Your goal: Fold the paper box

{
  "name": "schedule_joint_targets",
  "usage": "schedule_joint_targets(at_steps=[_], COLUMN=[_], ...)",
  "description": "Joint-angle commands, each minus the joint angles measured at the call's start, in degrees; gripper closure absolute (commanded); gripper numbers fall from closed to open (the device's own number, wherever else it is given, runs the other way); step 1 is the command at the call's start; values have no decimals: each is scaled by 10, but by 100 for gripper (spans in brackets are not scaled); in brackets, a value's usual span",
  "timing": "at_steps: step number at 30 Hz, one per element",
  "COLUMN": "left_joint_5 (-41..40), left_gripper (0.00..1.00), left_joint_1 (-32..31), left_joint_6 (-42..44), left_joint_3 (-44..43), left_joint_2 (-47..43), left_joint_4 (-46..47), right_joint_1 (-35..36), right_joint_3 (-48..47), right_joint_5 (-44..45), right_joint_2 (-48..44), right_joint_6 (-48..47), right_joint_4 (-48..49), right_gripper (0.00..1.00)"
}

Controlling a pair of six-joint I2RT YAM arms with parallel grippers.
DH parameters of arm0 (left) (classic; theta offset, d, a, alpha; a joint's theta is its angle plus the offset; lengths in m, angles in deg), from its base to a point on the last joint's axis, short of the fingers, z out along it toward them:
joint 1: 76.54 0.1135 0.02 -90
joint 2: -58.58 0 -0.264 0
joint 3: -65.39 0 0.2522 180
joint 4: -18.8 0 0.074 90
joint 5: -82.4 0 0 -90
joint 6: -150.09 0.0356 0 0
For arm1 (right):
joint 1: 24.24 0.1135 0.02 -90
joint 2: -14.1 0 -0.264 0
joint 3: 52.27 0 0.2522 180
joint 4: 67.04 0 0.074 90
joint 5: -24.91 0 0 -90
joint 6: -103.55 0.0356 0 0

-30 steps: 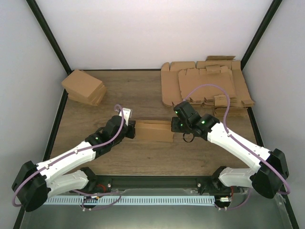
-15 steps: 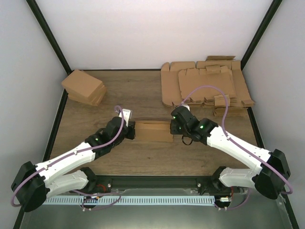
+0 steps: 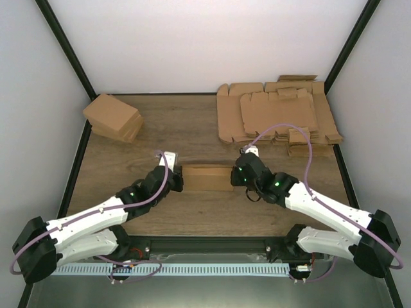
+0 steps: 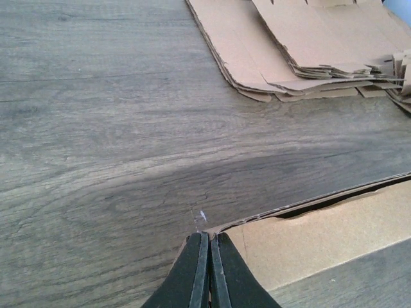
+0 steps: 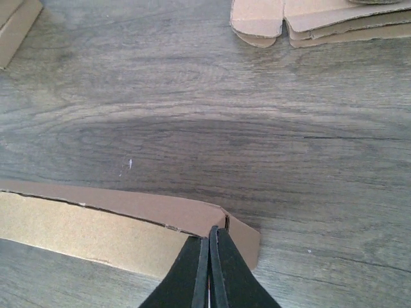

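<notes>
The paper box point(image 3: 207, 178) lies in the middle of the table as a long, low brown strip, partly folded, with a dark slit along its top. My left gripper point(image 3: 178, 179) is shut, its tips pressed against the box's left end; in the left wrist view the closed tips point(image 4: 209, 235) meet the corner of the box point(image 4: 321, 237). My right gripper point(image 3: 236, 174) is shut too and bears on the right end. The right wrist view has its closed tips point(image 5: 210, 230) on the creased end flap of the box point(image 5: 96, 234). Nothing sits between either pair of fingers.
A thick pile of flat cardboard sheets point(image 3: 276, 115) fills the back right corner, also seen as the pile point(image 4: 302, 38) and the pile point(image 5: 308, 19). A stack of folded cartons point(image 3: 114, 117) stands at the back left. Black frame posts edge the table.
The right gripper has stayed at the box's right end. The left gripper has edged right. The box now looks narrower, its far flap lower.
</notes>
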Motion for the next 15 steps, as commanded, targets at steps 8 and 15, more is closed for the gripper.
schedule_joint_targets(at_steps=[8,15], left_joint_5=[-60,-65], left_gripper=[96,96], left_joint_1=[-62,-71], left_joint_6=[-60,-78], left_joint_3=[77,105], left_joint_2=[-18,-21], left_joint_4=[25,44], right_joint_1=[46,47], right_joint_3=[122,156], right_joint_5=[-18,-21], right_joint_2=[4,1], right_joint_6=[36,42], right_joint_4=[22,49], right_gripper=[99,99])
